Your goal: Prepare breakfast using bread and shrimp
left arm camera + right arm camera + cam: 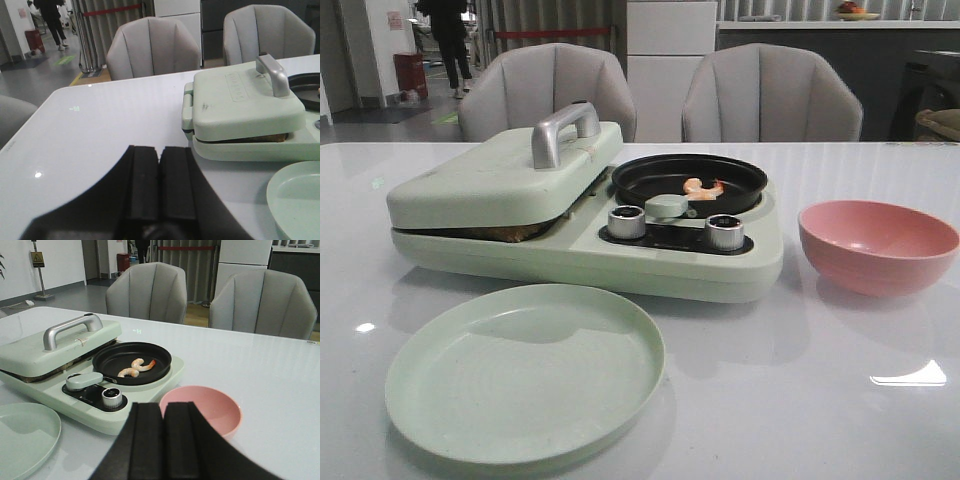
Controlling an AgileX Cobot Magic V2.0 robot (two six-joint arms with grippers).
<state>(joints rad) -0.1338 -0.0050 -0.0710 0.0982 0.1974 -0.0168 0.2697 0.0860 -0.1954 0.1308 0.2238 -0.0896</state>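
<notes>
Two shrimp [136,367] lie in the black round pan [132,362] on the right side of the pale green breakfast maker [590,235]; they also show in the front view [702,186]. The maker's lid [505,175] with a silver handle [563,130] is down on the left side, and a brown edge of bread [510,234] shows in the slit under it, also in the left wrist view [260,138]. My left gripper [159,152] is shut and empty over the table left of the maker. My right gripper [163,407] is shut and empty in front of the pink bowl [202,410].
An empty pale green plate [525,372] lies in front of the maker. The empty pink bowl [877,245] stands to its right. Two silver knobs [725,232] sit on the maker's front. Two grey chairs [770,95] stand behind the white table [820,380].
</notes>
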